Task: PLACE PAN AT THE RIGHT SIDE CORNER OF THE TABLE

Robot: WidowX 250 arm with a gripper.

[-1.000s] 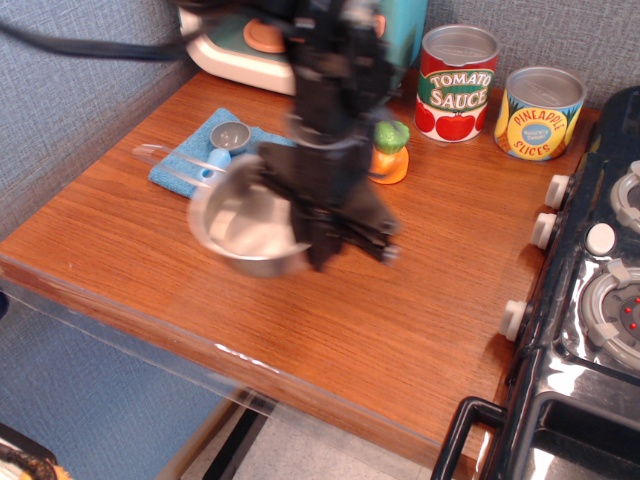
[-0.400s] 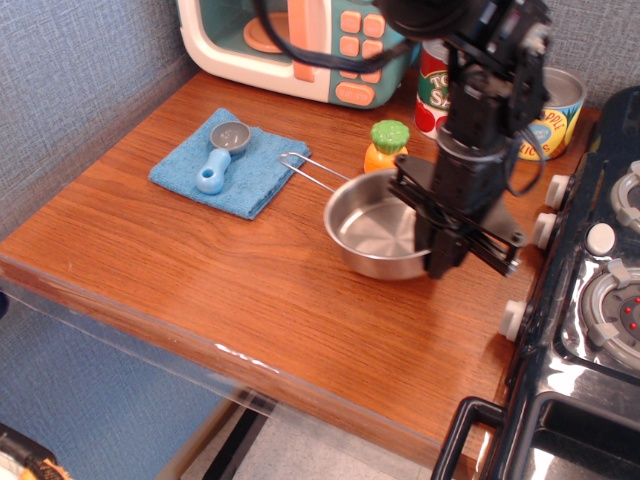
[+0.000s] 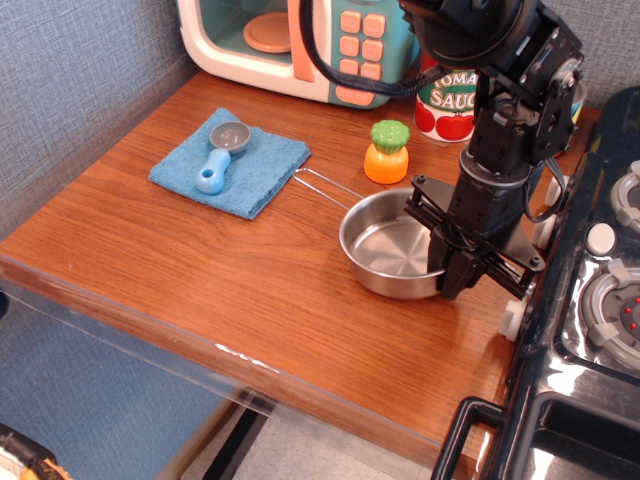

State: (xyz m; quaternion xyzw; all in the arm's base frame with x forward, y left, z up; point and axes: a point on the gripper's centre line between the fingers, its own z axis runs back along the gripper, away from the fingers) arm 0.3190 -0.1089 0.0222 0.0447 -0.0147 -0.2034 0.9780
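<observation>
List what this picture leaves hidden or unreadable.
- End effector: its fingertips sit in front of the pan rim; the grip cannot be judged.
- Pan's right rim: covered by the arm.
- Tomato can: label partly blocked by the arm.
- Stove: cut off by the right edge.

Right side is crowded, left and front are wide open

We've got loads of bare table [image 3: 230, 270] along the front edge and through the middle, nothing standing there. Back left, the blue cloth [image 3: 235, 165] with the measuring spoon [image 3: 218, 158] lies flat, so we could pass over it easily. The toy microwave [image 3: 300, 45] walls off the back. Right side is tight: the gripper [image 3: 452, 283] sits at the pan [image 3: 390, 245] rim, with the black toy stove [image 3: 590, 300] and its white knobs just beside. The carrot toy [image 3: 387, 152] and tomato sauce can [image 3: 445, 100] block behind the pan, whose wire handle sticks out left toward the cloth.
</observation>
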